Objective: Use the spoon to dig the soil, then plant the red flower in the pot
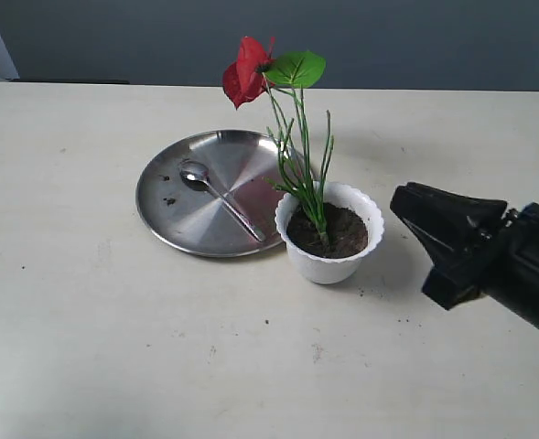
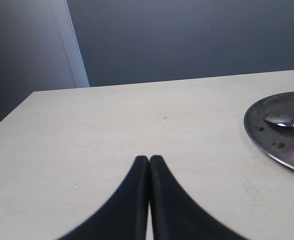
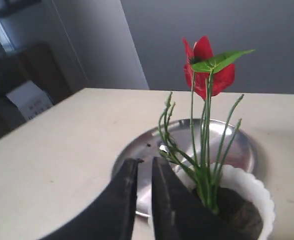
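The red flower (image 1: 244, 71) stands upright with its stems set in the dark soil (image 1: 347, 233) of the white pot (image 1: 328, 265). On the steel plate (image 1: 173, 215), just left of the pot, lies the spoon (image 1: 216, 190) with its bowl toward the far side. My right gripper (image 1: 399, 203) hovers to the right of the pot, apart from it. Its jaws are open by a narrow gap and hold nothing (image 3: 146, 161). The right wrist view shows the flower (image 3: 204, 65), pot (image 3: 254, 187) and soil (image 3: 234, 207) close ahead. My left gripper (image 2: 149, 158) is shut and empty, far from the plate (image 2: 266, 135) and spoon (image 2: 285, 121).
A few soil crumbs lie on the plate near the spoon and on the table right of the pot (image 1: 403, 320). The pale table (image 1: 113, 347) stretches wide in front and to the left. A grey wall stands behind.
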